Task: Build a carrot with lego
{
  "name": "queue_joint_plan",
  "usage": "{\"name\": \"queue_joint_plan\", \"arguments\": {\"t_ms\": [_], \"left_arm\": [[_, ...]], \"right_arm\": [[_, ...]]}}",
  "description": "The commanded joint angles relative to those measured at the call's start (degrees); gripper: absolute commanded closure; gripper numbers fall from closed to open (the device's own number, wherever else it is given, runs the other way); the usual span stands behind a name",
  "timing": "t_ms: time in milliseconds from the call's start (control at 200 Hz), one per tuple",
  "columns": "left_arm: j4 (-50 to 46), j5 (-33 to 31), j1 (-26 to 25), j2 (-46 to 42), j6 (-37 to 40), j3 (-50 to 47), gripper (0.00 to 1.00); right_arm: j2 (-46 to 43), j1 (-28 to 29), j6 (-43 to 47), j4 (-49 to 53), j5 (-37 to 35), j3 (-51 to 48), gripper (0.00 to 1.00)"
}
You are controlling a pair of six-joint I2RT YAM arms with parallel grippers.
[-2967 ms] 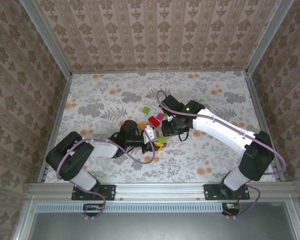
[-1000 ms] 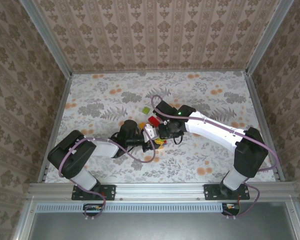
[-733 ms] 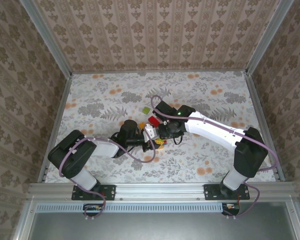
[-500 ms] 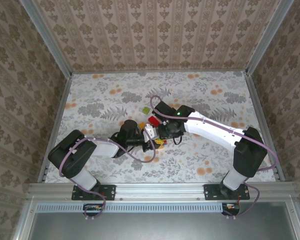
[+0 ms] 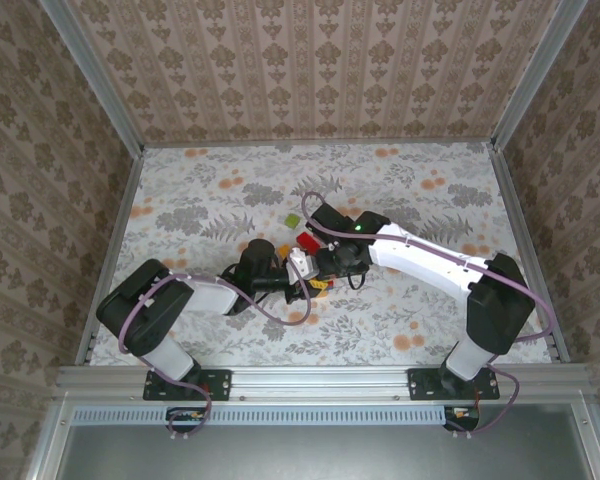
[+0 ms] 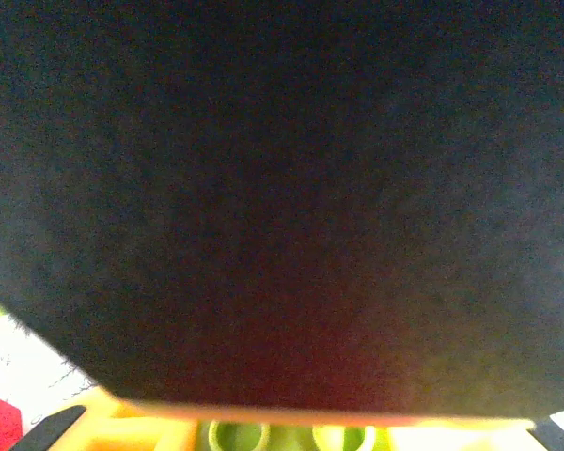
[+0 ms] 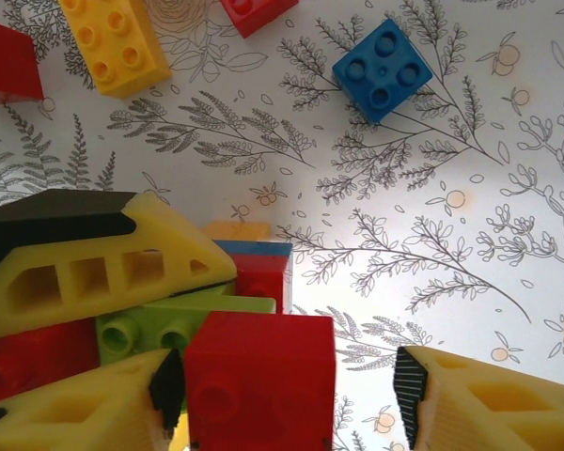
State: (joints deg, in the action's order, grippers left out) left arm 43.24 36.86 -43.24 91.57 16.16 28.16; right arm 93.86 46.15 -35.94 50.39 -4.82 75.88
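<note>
My left gripper (image 5: 302,283) is shut on a small stack of lego (image 5: 318,284) just left of the table's middle. In the right wrist view its yellow finger (image 7: 94,263) presses on a light green brick (image 7: 169,324), with red and blue bricks (image 7: 263,272) behind. A red brick (image 7: 258,376) sits on that stack between my right gripper's (image 7: 287,376) jaws. It touches the left pad (image 7: 166,385), and a wide gap separates it from the right pad (image 7: 412,385). The left wrist view is mostly dark, with light green studs (image 6: 291,437) along its bottom edge.
Loose bricks lie close by: a blue one (image 7: 383,70), an orange-yellow oblong (image 7: 117,42) and a red one (image 7: 254,11) beyond the stack. A light green brick (image 5: 292,220) and a red one (image 5: 306,242) lie just behind the grippers. Patterned walls (image 5: 80,180) enclose the table.
My right gripper's jaws have spread apart from the red brick, which stays on the stack. My left arm has barely moved, but the right one has come down a little.
</note>
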Motion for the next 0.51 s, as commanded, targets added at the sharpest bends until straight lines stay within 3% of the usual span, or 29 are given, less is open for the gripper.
{"name": "queue_joint_plan", "arguments": {"t_ms": [0,500], "left_arm": [[-3.41,-1.84,-0.44,1.95,1.9,0.67,0.83],[-2.46,-1.62,0.75,2.62,0.61,-0.37,0.83]], "right_arm": [[-1.62,1.48,0.24,-2.77,2.58,-0.62,0.32],[-16.85,-2.58,2.59,-0.86,-1.0,-0.1,0.23]]}}
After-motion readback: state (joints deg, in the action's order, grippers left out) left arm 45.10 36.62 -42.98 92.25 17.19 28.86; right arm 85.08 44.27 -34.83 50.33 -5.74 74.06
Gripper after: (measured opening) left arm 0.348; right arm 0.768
